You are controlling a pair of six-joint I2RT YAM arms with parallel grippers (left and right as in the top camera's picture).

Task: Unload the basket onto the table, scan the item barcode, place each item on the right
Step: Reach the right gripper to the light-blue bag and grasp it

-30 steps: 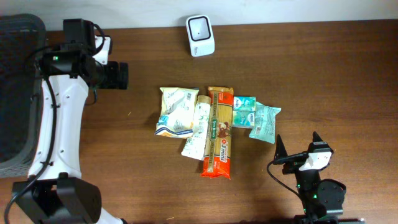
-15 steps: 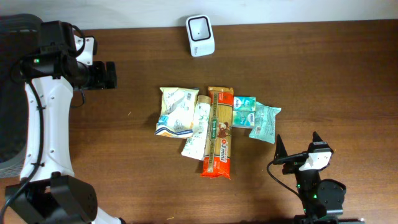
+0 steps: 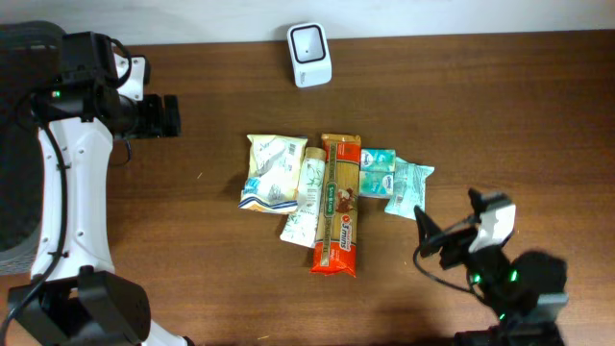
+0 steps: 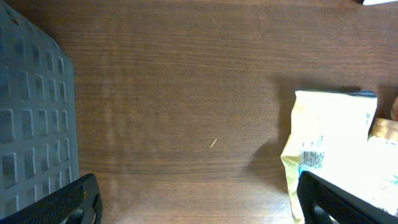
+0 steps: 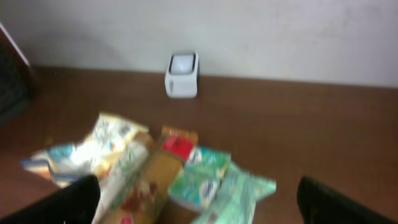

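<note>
The left fingers (image 4: 68, 202) are spread wide and empty over bare tabletop (image 4: 186, 93), left of the yellow snack bag (image 4: 333, 134). The right fingers (image 5: 348, 199), equally wide and empty, hover near the green tissue packs (image 5: 202, 177). The pasta packet (image 3: 337, 204) lies between bag and packs; the white scanner (image 3: 309, 41) sits apart at the far edge

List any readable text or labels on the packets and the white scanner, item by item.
Nothing legible.
Long orange-red pasta packet: white logo toward one end, too small.
Yellow-and-white snack bag: print too small.
White-green slim pouch: print too small.
Teal packet and pale teal pouch: blurred.
White scanner: no marking seen.
</note>
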